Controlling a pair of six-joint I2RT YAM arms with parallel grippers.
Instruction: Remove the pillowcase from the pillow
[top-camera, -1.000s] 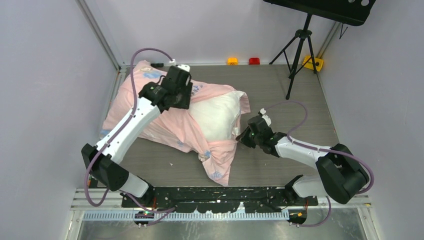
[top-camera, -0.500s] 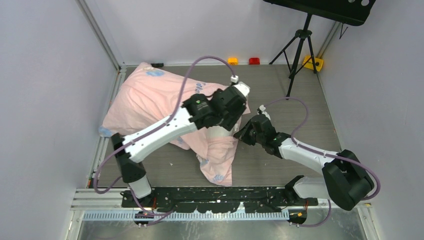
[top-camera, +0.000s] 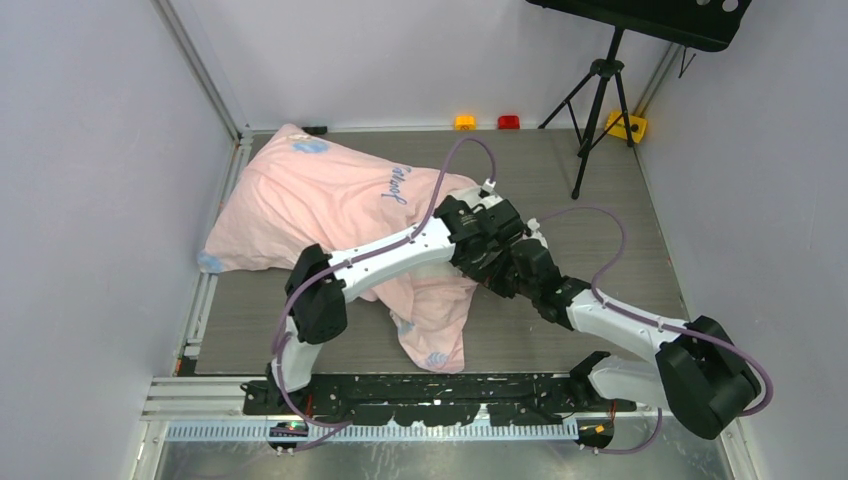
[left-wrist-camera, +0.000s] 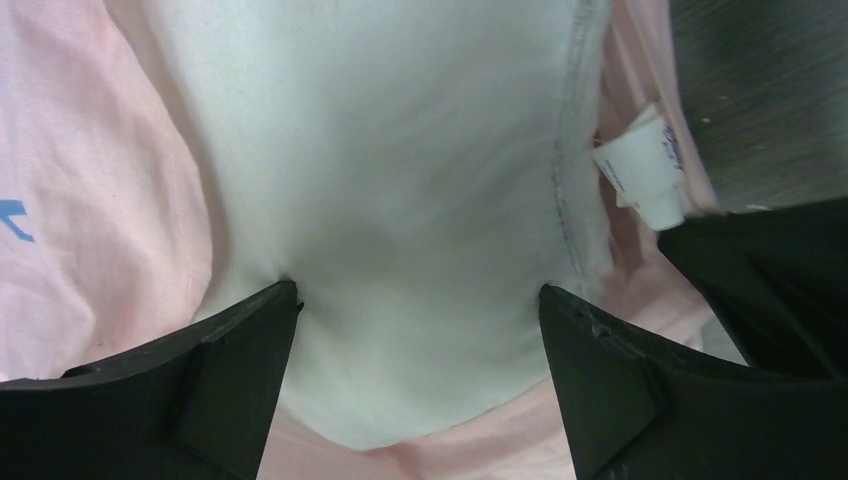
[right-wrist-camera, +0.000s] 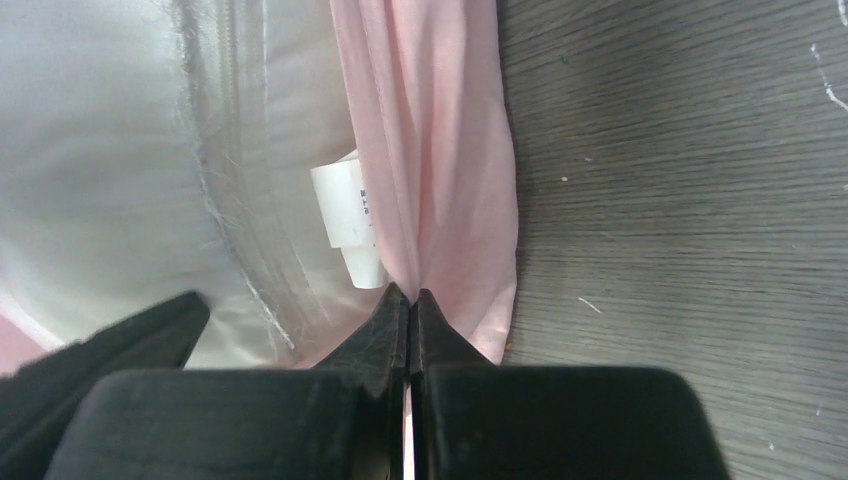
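The pale pink pillowcase (top-camera: 330, 195) lies across the left and middle of the table, wrinkled, with blue writing. The white pillow (left-wrist-camera: 400, 180) shows at the case's open end, its small tag (left-wrist-camera: 645, 165) at the seam; in the top view both arms hide that end. My left gripper (left-wrist-camera: 418, 300) is open, its fingers (left-wrist-camera: 250, 330) spread on either side of the bulging white pillow end. My right gripper (right-wrist-camera: 411, 296) is shut on a pinched fold of the pillowcase's (right-wrist-camera: 440, 150) edge, right beside the pillow (right-wrist-camera: 90, 140) and its tag (right-wrist-camera: 345, 215).
A black tripod (top-camera: 598, 90) stands at the back right. Small orange (top-camera: 464, 122), red (top-camera: 509, 122) and yellow (top-camera: 625, 125) objects sit along the back edge. Grey walls close in left and right. Bare dark table (top-camera: 600, 230) lies to the right of the pillow.
My left arm moved from over the middle of the pillowcase to the open end on the right. My right gripper kept its hold there and shifted slightly.
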